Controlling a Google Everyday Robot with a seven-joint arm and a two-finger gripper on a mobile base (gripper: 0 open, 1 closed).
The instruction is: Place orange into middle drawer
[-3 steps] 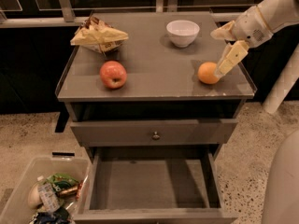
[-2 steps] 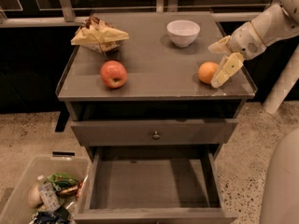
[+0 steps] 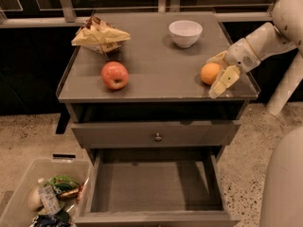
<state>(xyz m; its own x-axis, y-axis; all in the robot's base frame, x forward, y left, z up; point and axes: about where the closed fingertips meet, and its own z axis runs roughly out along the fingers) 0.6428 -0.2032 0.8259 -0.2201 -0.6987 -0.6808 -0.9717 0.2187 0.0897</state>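
The orange (image 3: 209, 73) sits on the cabinet top (image 3: 156, 79) near its right front corner. My gripper (image 3: 214, 76) reaches in from the right at the orange's level. It is open, with one cream finger (image 3: 223, 81) at the orange's front right and the other behind it. The orange rests on the top and is not lifted. The middle drawer (image 3: 156, 187) is pulled out low in front, its grey floor bare.
A red-yellow apple (image 3: 114, 75), a white bowl (image 3: 185, 32) and a crumpled snack bag (image 3: 100, 35) are on the top. A closed drawer with a round knob (image 3: 157, 137) is above the open one. A clear bin of rubbish (image 3: 41, 197) stands lower left.
The gripper has moved down, from above and right of the orange to level with it, fingers now on either side. The orange has not moved.
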